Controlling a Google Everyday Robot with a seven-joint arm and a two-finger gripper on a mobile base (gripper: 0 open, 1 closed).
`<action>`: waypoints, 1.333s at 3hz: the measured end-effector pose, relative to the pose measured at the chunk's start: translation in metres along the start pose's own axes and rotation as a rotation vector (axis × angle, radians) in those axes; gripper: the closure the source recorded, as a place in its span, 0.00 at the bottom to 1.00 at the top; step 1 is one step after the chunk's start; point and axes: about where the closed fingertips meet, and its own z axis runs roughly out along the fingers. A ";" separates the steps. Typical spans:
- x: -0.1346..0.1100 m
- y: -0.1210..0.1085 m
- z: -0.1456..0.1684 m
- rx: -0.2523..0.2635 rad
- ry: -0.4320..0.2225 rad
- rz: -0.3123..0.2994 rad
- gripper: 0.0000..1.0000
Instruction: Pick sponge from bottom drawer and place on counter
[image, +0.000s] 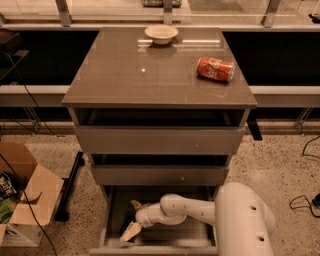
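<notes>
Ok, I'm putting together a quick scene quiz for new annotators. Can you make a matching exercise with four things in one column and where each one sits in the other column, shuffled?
Things
1. pale bowl
2. red soda can
3. gripper
4. cardboard box

Places
A. on the floor
B. down inside the open bottom drawer
C. lying on its side near the right edge of the counter, as seen
D. upright at the counter's far edge

Pairs: 1-D, 2-C, 3-B, 4-A

White arm (200, 209), tan hand (131, 223) in drawer (108, 220)
</notes>
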 end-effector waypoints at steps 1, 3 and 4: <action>0.019 -0.012 0.014 0.025 0.009 0.013 0.00; 0.060 -0.028 0.030 0.081 0.023 0.076 0.00; 0.074 -0.030 0.041 0.097 0.049 0.093 0.00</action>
